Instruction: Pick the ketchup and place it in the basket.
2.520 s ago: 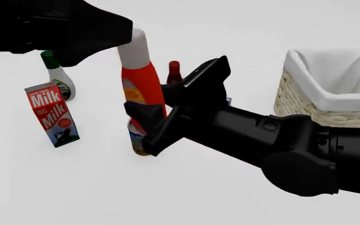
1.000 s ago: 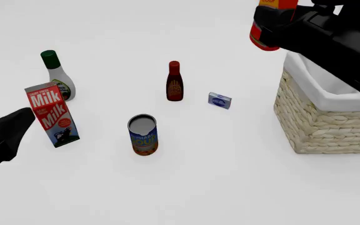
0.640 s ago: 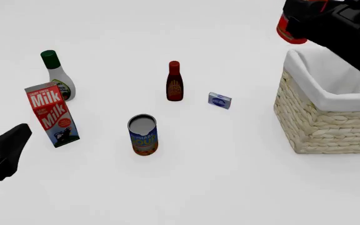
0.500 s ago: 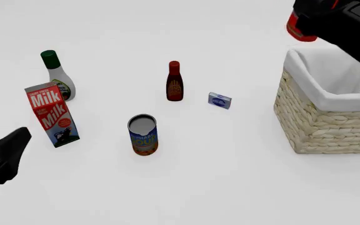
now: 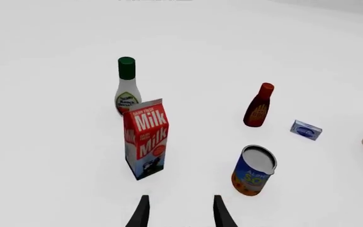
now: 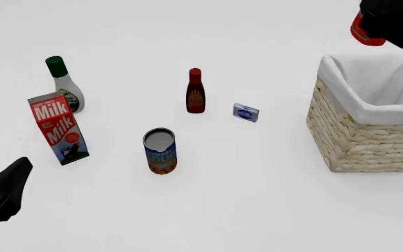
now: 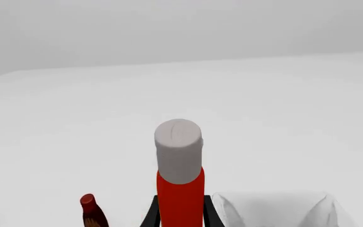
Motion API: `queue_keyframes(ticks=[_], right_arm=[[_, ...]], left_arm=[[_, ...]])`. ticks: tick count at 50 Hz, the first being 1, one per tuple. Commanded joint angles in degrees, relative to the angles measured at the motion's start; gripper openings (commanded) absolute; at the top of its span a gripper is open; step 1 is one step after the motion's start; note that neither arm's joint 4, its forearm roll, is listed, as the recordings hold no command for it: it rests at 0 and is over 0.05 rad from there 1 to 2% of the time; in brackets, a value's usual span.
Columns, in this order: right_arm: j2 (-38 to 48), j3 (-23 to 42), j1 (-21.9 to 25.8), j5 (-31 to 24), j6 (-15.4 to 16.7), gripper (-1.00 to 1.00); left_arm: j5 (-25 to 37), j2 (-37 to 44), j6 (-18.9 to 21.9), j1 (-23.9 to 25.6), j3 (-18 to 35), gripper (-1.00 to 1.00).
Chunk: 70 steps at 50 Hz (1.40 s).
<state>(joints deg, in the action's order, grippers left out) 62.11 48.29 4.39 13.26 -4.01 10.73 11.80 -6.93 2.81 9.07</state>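
The right end effector (image 7: pixel 180 213) has its two fingers clamped on the red body of the ketchup (image 7: pixel 179 170), which stands upright between them, white cap up, long axis vertical. In the front view only the bottle's red base (image 6: pixel 367 32) shows, high at the upper right corner, raised well above the tabletop (image 6: pixel 209 199) and under the dark mass of the right arm.

The basket (image 6: pixel 359 134) sits near the tabletop's right edge, open side up, its white lining folded over the rim. The ketchup hangs above and just off the basket's far left corner, not yet over the middle of the opening. So the coming move, as I judge it, is a short carry toward the right edge and toward the near side, then a straight lowering with the bottle kept upright before the fingers part.

The left end effector (image 5: pixel 178 215) is spread open and holds nothing, low by the near left corner, close to the milk carton (image 6: pixel 58 127). It is well apart from the basket; the right arm alone is placed to finish.
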Motion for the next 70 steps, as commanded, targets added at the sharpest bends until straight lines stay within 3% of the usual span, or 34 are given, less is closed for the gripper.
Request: queue_keyframes(ticks=[1, 70], right_arm=[[-0.23, -0.11, -3.08, -0.15, -1.37, -1.0], [13.7, -0.66, -17.83, 4.52, -1.25, -1.0]], left_arm=[[-0.52, -2.8, 0.03, -1.89, -2.63, 1.0], [-0.48, -4.31, 0.84, 1.06, -2.4, 1.0]])
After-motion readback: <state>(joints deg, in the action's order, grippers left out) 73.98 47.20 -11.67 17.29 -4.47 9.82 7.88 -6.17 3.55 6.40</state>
